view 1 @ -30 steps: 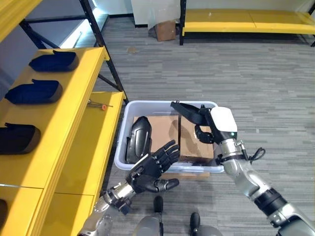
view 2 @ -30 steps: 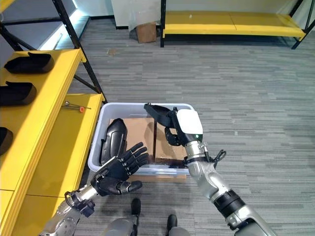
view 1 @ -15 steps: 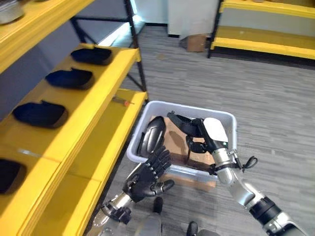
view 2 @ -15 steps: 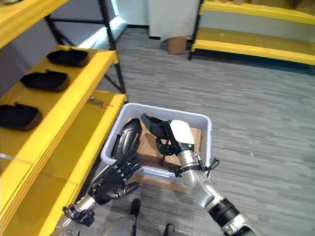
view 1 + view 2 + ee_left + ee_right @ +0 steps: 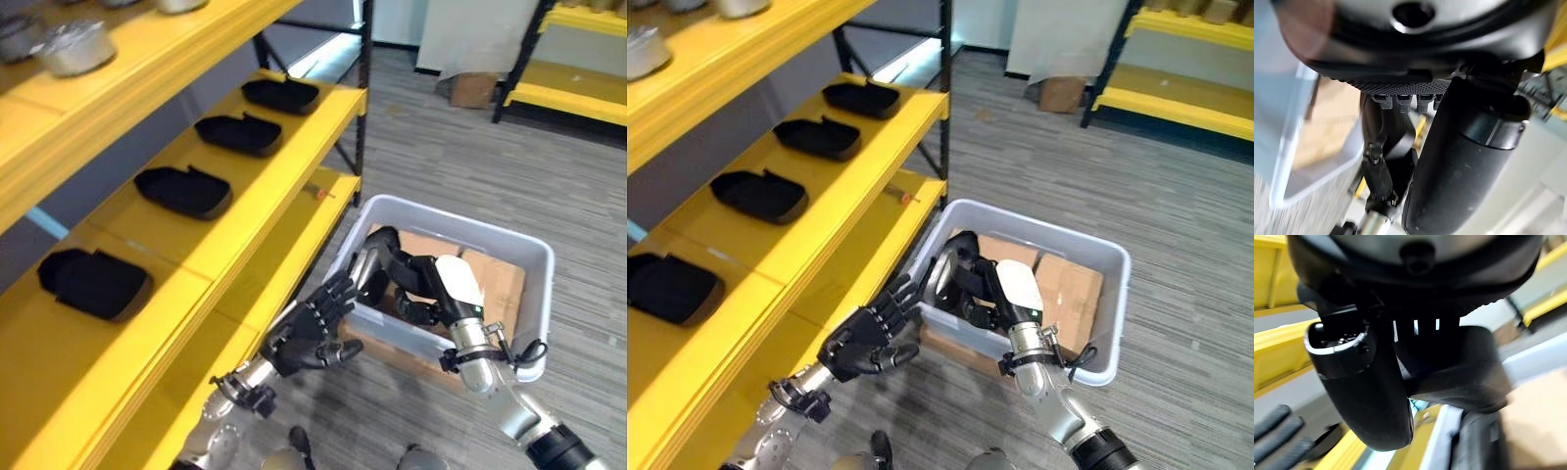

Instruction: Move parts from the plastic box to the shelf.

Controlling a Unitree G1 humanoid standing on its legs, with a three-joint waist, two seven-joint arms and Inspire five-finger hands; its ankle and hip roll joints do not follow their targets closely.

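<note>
Dark fingers of the right hand (image 5: 423, 294) curl around a black moulded part (image 5: 397, 266), and we judge the part clamped there, raised over the near-left corner of the plastic box (image 5: 534, 257) rather than lying in it; in the right wrist view the thumb and fingers close on a dark body, which agrees. We find the left hand (image 5: 306, 335) with its fingers straight and spread, holding nothing, just outside the box's near-left corner and close under the held part. A second black part (image 5: 942, 279) leans upright inside the box against its left wall, beside brown cardboard (image 5: 1070, 289) that lines the bottom. Outward to the left stands the yellow shelf (image 5: 294, 171), whose middle level carries four black parts in a row (image 5: 184, 190), each set apart from its neighbour; a small red-tipped tool (image 5: 320, 193) lies on the lower ledge near the box. We judge the step in hand to be the carry from box to shelf, possibly with a pass to the left hand. To do it well, we advise lifting the part clear of the box wall before swinging left, keeping the grip firm on the smooth shell, supporting it from beneath with the open hand, and setting it in a free stretch of the shelf in line with the row.
</note>
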